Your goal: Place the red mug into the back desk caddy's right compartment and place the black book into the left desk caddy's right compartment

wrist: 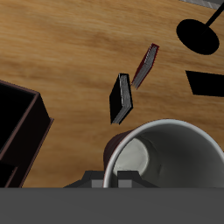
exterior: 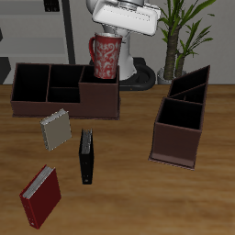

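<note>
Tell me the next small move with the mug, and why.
Probably move it over the compartment. The gripper holds the red mug upright in front of the back desk caddy's right compartment, its base seemingly still above the walls. The black book lies untouched on the table.

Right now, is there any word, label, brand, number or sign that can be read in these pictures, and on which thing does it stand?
None: no readable text in either view.
red mug: only a pale speckled pattern, no letters.
black book: plain cover.
red book: no title visible.
grey-beige book: a pattern too small to tell, no legible words.
Both desk caddies: plain dark wood.
</note>
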